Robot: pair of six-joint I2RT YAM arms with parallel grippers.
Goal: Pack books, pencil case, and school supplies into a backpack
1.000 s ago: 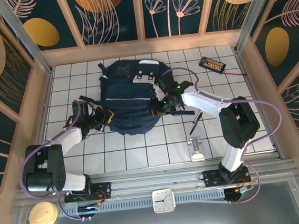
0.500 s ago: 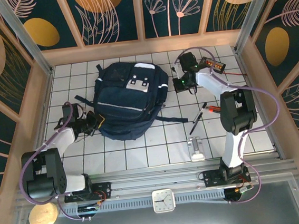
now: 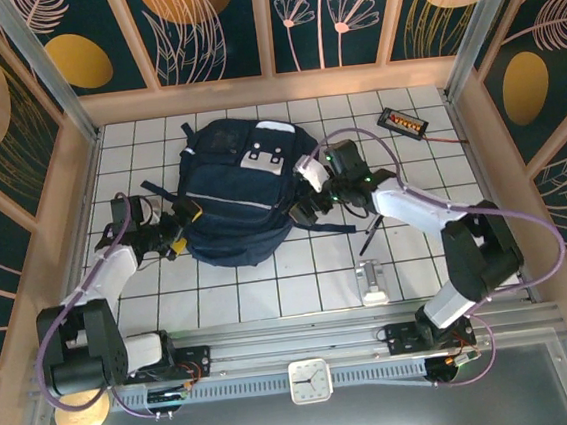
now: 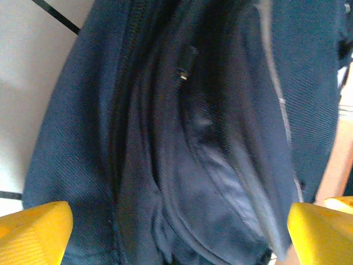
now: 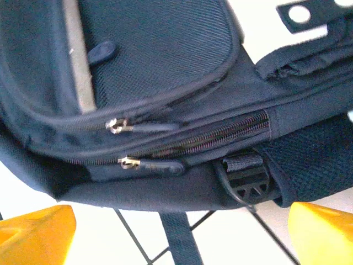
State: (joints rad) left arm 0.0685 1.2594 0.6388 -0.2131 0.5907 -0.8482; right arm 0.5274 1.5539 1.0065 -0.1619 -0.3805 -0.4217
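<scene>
The navy-blue backpack (image 3: pixel 241 186) lies flat mid-table, pockets up. At its left lower edge my left gripper (image 3: pixel 182 227) stands open. In the left wrist view the left gripper (image 4: pixel 182 237) has its yellow fingertips (image 4: pixel 36 232) spread wide over dark backpack (image 4: pixel 182 138) folds, with a zipper pull (image 4: pixel 186 69) above. My right gripper (image 3: pixel 308 202) is open at the bag's right edge. The right wrist view puts the right gripper (image 5: pixel 179 237) just short of two zipper pulls (image 5: pixel 128 162) on the backpack (image 5: pixel 160 66). A slim black pen (image 3: pixel 373 232) lies right of it. Books and pencil case are out of view.
A small silver metal piece (image 3: pixel 373 282) lies near the front right. A black gadget with a red wire (image 3: pixel 402 121) sits at the back right. Wooden walls box in the tiled table (image 3: pixel 271 294). A dark strap (image 5: pixel 179 237) trails from the bag across the tiles.
Both grippers went from shut to open. The right gripper swung out to the back right, then returned to the bag's right edge. The left gripper stayed at the bag's left side.
</scene>
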